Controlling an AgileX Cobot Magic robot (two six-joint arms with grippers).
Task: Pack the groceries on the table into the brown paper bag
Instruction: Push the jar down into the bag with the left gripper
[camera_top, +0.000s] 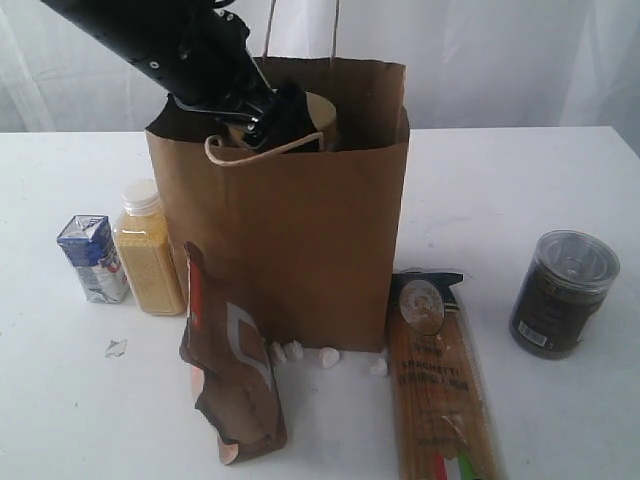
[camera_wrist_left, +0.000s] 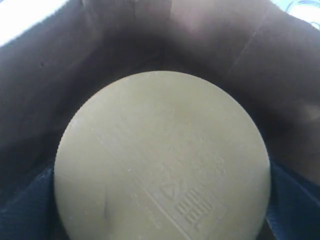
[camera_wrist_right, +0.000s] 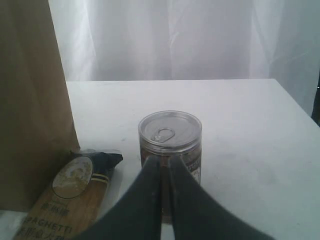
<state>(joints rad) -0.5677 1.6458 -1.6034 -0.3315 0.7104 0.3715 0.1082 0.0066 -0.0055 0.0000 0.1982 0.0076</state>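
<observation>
Clear jar with tan lid (camera_wrist_left: 162, 160) is hemmed by brown paper bag (camera_top: 290, 240) walls, left gripper (camera_top: 285, 118) spread beside it, grip unclear; right gripper (camera_wrist_right: 163, 165) pinched together.

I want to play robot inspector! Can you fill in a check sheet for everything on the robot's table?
Surface: white table, flat.
Job's things: brown paper bag upright in the middle; clear jar with tan lid at its mouth; yellow-filled bottle and small carton on the exterior view's left; foil pouch in front of the bag; spaghetti packet lying flat and dark jar upright on the right.
Clutter: white crumbs at the bag's base; small scrap near the carton.
Grippers: left gripper in the bag's mouth, open around the tan-lidded jar; right gripper shut, empty, pointing at the dark jar.
Cables: nothing seen.
Surroundings: white curtain behind.
</observation>
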